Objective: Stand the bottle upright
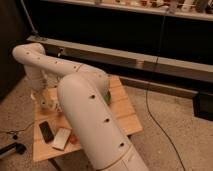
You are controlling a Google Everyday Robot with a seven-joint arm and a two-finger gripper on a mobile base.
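The bottle [62,138] lies on its side near the front left of the wooden table [122,112]. It is whitish and translucent and rests beside a black phone-like slab [46,131]. My white arm [90,115] rises from the bottom of the view, bends at an elbow [27,52] at upper left and drops to the table's far left corner. The gripper [44,99] is there, raised over the table and well behind the bottle, apart from it. The forearm partly hides it.
An orange-red elongated object [74,139] lies just right of the bottle, partly under the arm. A small green item [106,96] shows behind the arm. A dark cabinet with a metal rail [150,62] runs behind the table. A black cable [155,115] trails over the floor at right.
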